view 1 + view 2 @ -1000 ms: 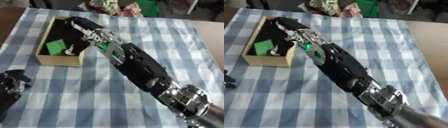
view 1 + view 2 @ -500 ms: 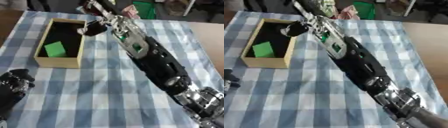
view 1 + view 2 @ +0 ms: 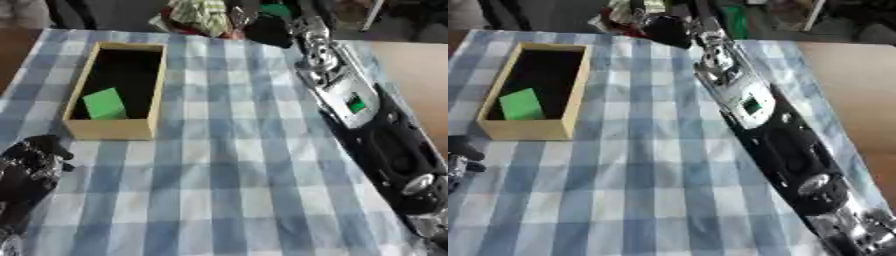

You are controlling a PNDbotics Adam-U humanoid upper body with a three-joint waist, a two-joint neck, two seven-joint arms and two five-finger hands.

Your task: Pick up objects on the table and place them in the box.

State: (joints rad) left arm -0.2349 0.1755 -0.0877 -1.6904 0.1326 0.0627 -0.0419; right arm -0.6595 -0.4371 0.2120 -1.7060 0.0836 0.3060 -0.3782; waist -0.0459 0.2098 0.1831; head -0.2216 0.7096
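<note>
Drawing back from the box looked like the step in hand: the right arm (image 3: 367,115) stretched from the near right corner diagonally to the far edge of the table (image 3: 227,200), its right hand (image 3: 665,27) raised in front of a heap of mixed items (image 3: 206,15) past the cloth's far edge. Hand was a dark blur there; could not tell whether its fingers were straight, curled or on anything. The box (image 3: 156,95) sat far left on the checked cloth, long side running near to far, with a green block (image 3: 105,103) lying inside at its near end. No loose object showed on the cloth itself, so my guess was no pick was left. Next move would call for drawing the right arm further back to rest. Left hand (image 3: 31,167) rested idle at the near left edge, fingers curled, holding nothing.
</note>
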